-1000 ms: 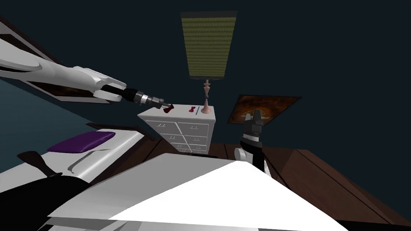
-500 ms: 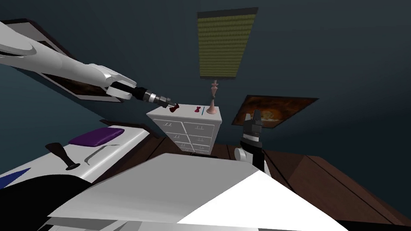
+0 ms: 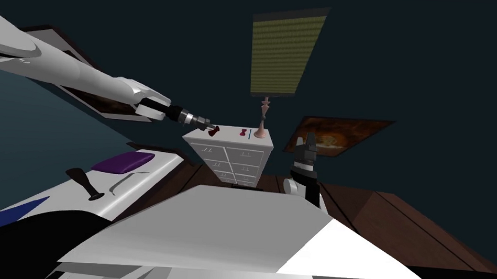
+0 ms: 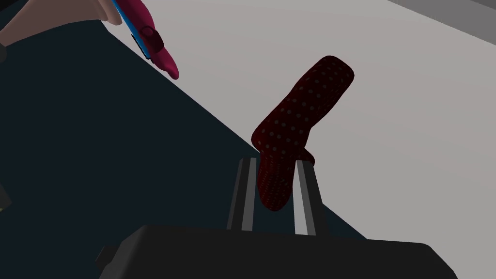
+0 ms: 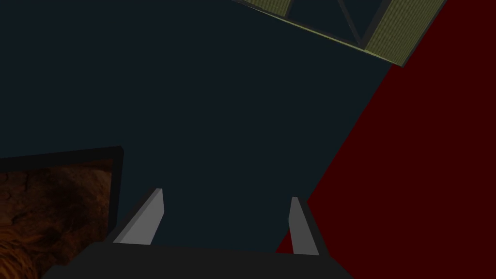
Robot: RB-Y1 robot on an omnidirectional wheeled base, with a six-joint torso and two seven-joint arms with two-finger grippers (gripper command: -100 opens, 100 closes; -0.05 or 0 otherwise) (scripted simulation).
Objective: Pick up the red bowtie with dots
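In your left claw (image 4: pixel 271 162), fingers pressed on its lower wing, the dark red dotted bowtie (image 4: pixel 300 116) sits over the white dresser (image 4: pixel 411 97) near its edge. A pinker bowtie (image 4: pixel 155 41) lies beyond. Your right claw (image 5: pixel 225 206) stands wide, well apart.

Left arm (image 3: pixel 77 75) outstretched, left tool (image 4: pixel 274 161) clamped, right tool (image 5: pixel 226 194) spread

- Dark red bowtie (image 4: pixel 300 121) with small pale dots all over, soft and bent in the middle.
- One end pinched between the two fingers (image 4: pixel 248 193), the other lobe rising up and away from them.
- Over the far left corner of the white dresser (image 3: pixel 231 140); seemingly lifted off its top, contact hard to judge.
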